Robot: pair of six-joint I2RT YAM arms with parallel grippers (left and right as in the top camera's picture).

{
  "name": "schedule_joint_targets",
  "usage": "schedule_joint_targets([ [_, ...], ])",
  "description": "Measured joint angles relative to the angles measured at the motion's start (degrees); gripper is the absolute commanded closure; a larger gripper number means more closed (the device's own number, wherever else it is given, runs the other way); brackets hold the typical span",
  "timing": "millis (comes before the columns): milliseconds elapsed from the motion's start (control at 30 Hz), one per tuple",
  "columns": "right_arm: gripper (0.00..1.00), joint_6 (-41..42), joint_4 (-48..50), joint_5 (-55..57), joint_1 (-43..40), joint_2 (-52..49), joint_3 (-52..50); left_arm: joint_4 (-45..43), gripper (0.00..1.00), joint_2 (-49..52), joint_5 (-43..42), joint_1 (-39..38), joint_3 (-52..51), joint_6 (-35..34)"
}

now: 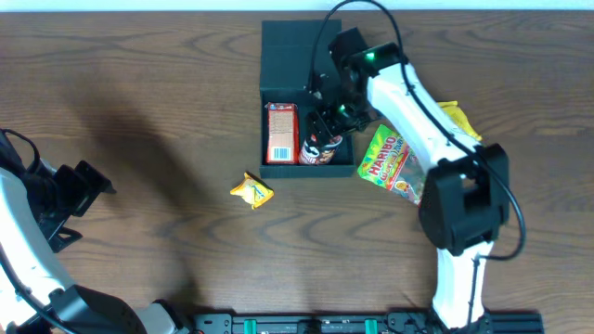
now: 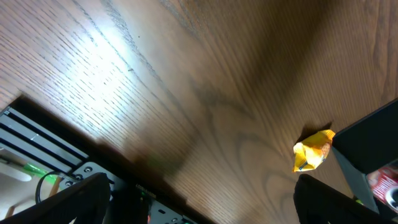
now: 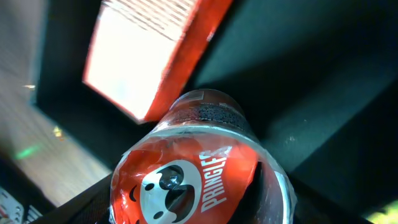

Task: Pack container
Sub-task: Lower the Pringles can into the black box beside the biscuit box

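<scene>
The container [image 1: 288, 56] is a dark shallow square box, open, with its flap lid lying flat at the far side. Inside it lies a red-and-white carton [image 1: 281, 133] on the left; it also shows in the right wrist view [image 3: 149, 56]. My right gripper [image 1: 327, 130] is shut on a small red Pringles can [image 1: 320, 148] and holds it inside the box, to the right of the carton. In the right wrist view the can [image 3: 186, 180] fills the space between the fingers [image 3: 193, 208], over the box floor [image 3: 311, 93]. My left gripper [image 1: 93, 186] is open and empty at the far left.
A small yellow packet [image 1: 251, 191] lies on the table in front of the box; it also shows in the left wrist view [image 2: 313, 150]. A green Haribo bag [image 1: 390, 162] lies right of the box. Another yellow packet [image 1: 457, 118] lies behind the right arm.
</scene>
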State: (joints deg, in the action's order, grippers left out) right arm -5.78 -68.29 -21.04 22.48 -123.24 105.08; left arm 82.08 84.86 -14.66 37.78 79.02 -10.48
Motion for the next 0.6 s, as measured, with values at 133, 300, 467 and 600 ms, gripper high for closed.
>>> schedule_joint_targets([
  [133, 0.26, -0.6, 0.8, 0.4, 0.0, -2.2, 0.0, 0.0, 0.05, 0.0, 0.0, 0.0, 0.0, 0.0],
  [300, 0.22, -0.8, 3.6, 1.2, 0.0, -2.8, 0.0, 0.0, 0.05, 0.0, 0.0, 0.0, 0.0, 0.0],
  [467, 0.08, -1.0, 5.0, 1.4, 0.0, -2.8, 0.0, 0.0, 0.05, 0.0, 0.0, 0.0, 0.0, 0.0],
  [600, 0.08, -1.2, 2.7, 0.2, 0.0, -2.8, 1.1, 0.0, 0.05, 0.0, 0.0, 0.0, 0.0, 0.0],
])
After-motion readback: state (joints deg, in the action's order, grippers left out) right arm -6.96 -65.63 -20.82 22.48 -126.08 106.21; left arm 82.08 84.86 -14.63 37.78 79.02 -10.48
